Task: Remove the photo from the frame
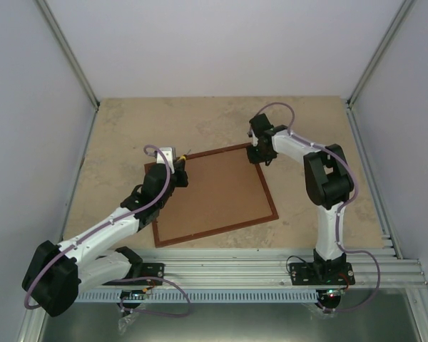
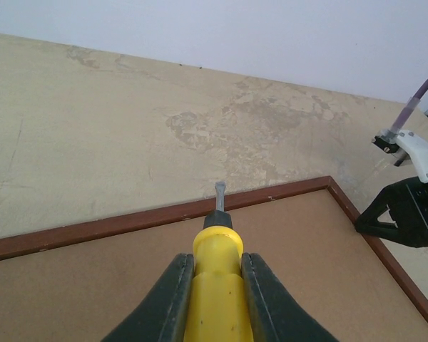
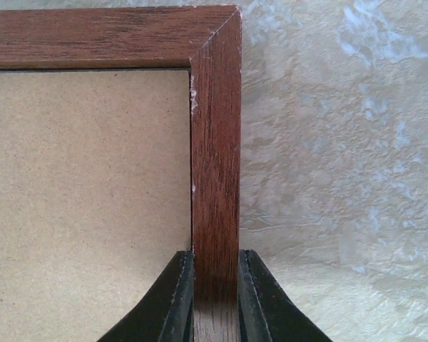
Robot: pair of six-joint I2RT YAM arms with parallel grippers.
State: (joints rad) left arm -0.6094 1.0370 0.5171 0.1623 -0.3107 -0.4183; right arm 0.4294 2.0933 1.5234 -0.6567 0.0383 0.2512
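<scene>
left pincer [image 2: 215, 288] holds a screwdriver [image 2: 218, 246], right pincer [image 3: 215, 285] pinches the frame [image 3: 215, 142] rail; tip could skid and gouge the backing [image 2: 307, 271]

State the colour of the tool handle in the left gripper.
The handle is yellow, black at its front end; the left wrist view shows it best.

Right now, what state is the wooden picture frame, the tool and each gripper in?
Reddish-brown wooden picture frame: lying flat, fibreboard back facing up.
Yellow-handled screwdriver: gripped, tip in the air above the frame.
Left gripper: shut on the screwdriver.
Right gripper: shut on the frame's rail near a corner.
</scene>
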